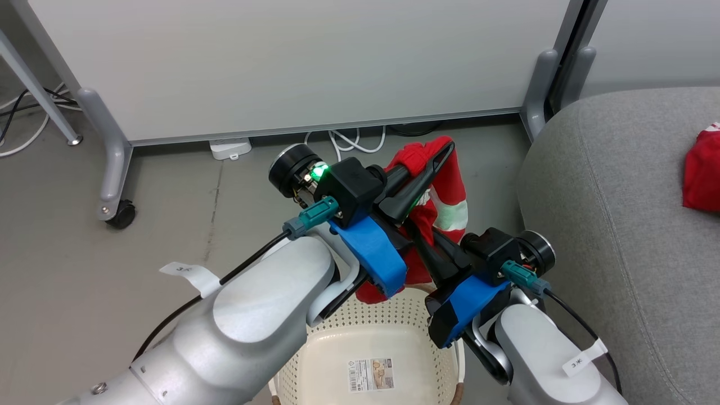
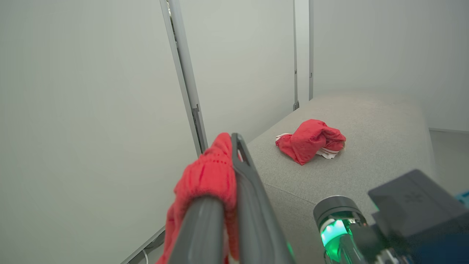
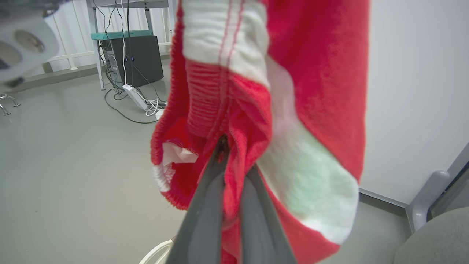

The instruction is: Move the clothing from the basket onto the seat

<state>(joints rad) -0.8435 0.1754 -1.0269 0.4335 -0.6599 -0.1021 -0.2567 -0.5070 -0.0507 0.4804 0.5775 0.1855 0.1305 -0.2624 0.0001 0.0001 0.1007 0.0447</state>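
A red garment (image 1: 450, 191) of the clothing, with white trim bands, hangs in the air above the basket (image 1: 332, 343). My left gripper (image 1: 447, 147) is shut on its top, and the fabric drapes over the left finger (image 2: 205, 227) in the left wrist view. Lower down, my right gripper (image 1: 415, 229) is shut on a fold of the same garment (image 3: 315, 91), its tips (image 3: 222, 142) buried in the red knit. The cream basket shows only its bare inside with a label sticker. Another red garment (image 2: 311, 141) lies crumpled on the grey seat (image 1: 613, 225), also at the head view's right edge (image 1: 703, 174).
A white partition panel (image 1: 292, 62) on grey wheeled feet (image 1: 115, 185) stands behind the basket, with a power strip (image 1: 229, 148) and white cables (image 1: 349, 140) at its foot. The seat's rounded corner is close to my right arm. Grey floor (image 1: 112, 264) lies open to the left.
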